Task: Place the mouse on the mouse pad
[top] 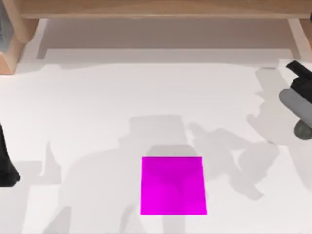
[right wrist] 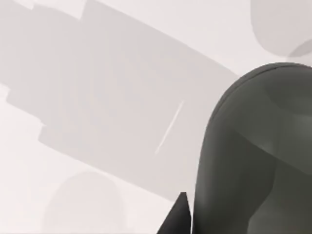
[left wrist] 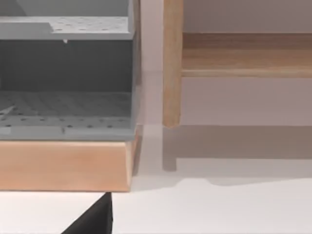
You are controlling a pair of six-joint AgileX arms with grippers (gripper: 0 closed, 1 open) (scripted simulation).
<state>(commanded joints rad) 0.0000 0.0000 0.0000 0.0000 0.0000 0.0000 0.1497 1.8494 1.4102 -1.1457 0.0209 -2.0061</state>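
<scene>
Right gripper [top: 303, 105] over dark grey mouse [right wrist: 258, 156], mouse pad [top: 173, 185] bare

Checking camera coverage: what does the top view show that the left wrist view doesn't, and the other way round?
Top view alone: the magenta mouse pad lying flat near the table's front edge, with nothing on it, and the right arm at the table's right edge beside a small grey rounded object, possibly the mouse. Left wrist view alone: the perforated shelves of a grey unit sitting on a wooden base, seen from the side. Both share the white table and the wooden frame along its back.
</scene>
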